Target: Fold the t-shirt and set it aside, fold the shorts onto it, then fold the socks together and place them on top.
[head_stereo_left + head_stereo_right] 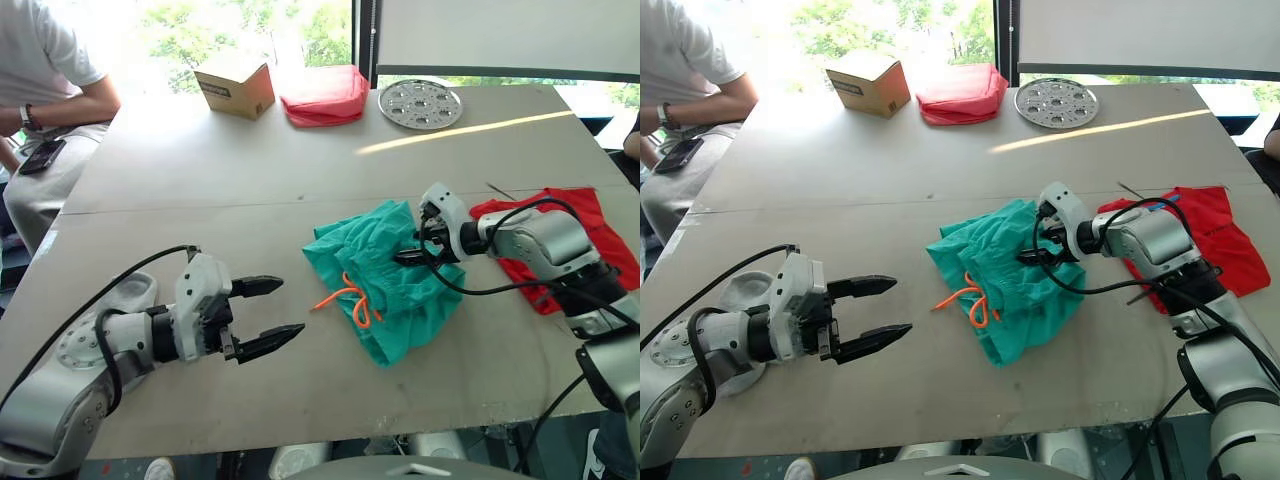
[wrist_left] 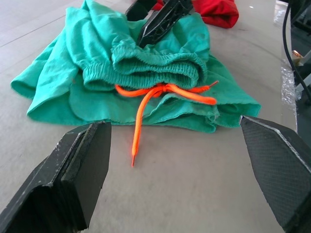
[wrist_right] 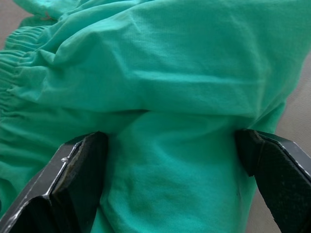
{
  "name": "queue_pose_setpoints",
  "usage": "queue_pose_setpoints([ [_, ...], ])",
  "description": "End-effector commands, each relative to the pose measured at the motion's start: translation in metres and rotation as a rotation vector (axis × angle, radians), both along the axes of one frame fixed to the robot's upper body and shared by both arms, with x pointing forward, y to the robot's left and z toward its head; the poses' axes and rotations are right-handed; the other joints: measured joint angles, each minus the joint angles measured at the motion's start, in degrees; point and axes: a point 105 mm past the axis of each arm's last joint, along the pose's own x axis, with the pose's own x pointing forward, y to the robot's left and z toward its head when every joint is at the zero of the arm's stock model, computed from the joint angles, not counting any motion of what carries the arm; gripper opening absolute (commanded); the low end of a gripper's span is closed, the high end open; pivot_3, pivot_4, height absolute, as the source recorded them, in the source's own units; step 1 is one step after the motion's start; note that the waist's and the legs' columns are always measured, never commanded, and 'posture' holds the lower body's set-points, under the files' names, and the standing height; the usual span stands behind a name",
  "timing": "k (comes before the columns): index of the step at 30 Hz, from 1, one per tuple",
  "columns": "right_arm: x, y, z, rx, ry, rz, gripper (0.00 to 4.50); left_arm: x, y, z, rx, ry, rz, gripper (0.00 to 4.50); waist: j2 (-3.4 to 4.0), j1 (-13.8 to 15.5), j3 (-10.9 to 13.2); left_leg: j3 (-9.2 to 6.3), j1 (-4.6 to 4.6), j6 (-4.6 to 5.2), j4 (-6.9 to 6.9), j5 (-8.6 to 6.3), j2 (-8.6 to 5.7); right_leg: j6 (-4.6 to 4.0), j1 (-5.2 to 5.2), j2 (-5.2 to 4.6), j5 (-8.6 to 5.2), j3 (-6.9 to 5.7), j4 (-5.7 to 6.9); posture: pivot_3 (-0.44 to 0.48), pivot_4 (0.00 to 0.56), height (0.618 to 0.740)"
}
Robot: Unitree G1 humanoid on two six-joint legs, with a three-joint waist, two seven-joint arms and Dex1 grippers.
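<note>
1. While the grey worktop [image 1: 200, 160] spans the scene, the shorts [image 1: 385, 275] lie crumpled just past its centre toward 4 o'clock, orange drawstring [image 1: 350, 300] trailing toward 8 o'clock.
2. At 3 o'clock from the shorts, the t-shirt [image 1: 585, 225] lies partly under the right arm.
3. At 12 o'clock sit a red cloth bundle [image 1: 325, 95], a cardboard box [image 1: 235, 85] and a round metal plate [image 1: 420, 103].
4. Left gripper [image 1: 270, 315], at 8 o'clock, hovers with its jaws spread wide, empty.
5. Right gripper [image 1: 415, 245] has its jaws parted, pressed against the shorts' fabric.
6. A seated person [image 1: 45, 90] is at 10 o'clock.
</note>
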Motion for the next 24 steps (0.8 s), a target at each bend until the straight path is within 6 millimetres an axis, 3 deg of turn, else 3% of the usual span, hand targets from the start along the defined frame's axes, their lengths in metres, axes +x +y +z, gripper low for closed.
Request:
queue_pose_setpoints([
  [1,-0.019,-0.003,-0.044,-0.163,0.038,0.128,3.95,-0.006,-0.011,0.008,-0.005,-0.054,-0.038,4.5,0.03,0.03,-0.16,0.0,0.03,0.02,0.0,-0.01,0.0,0.0,0.01,0.0,0.0,0.0,0.02,0.0,0.15,0.74],
  [3,-0.023,-0.002,-0.044,-0.168,0.014,0.155,3.32,-0.005,-0.014,0.009,-0.016,-0.057,-0.043,4.5,0.04,0.11,-0.29,-0.02,0.08,0.05,0.0,-0.03,0.0,0.0,0.04,0.0,0.0,-0.06,0.06,0.0,0.15,0.74],
  [10,-0.017,-0.008,-0.011,-0.094,-0.135,0.079,0.04,-0.001,-0.023,0.007,-0.035,-0.06,-0.056,4.5,0.07,0.33,-0.29,-0.08,0.16,0.17,0.07,-0.1,-0.02,0.0,0.15,0.02,0.01,-0.16,0.12,0.0,0.15,0.74],
  [16,-0.042,-0.021,0.042,0.06,-0.26,0.019,0.04,0.008,-0.029,0.008,-0.057,-0.071,-0.087,4.5,0.26,0.76,-0.17,-0.2,-0.06,-0.01,0.09,0.01,-0.04,0.0,0.03,-0.01,0.01,-0.19,0.08,0.0,0.15,0.74],
  [24,-0.057,-0.075,0.088,0.041,-0.325,-0.072,0.04,0.012,-0.042,0.012,-0.084,-0.089,-0.164,4.5,0.28,0.97,-0.15,-0.07,-0.02,0.25,0.16,-0.13,-0.04,0.01,0.09,0.01,0.01,-0.32,0.07,0.0,0.15,0.74],
])
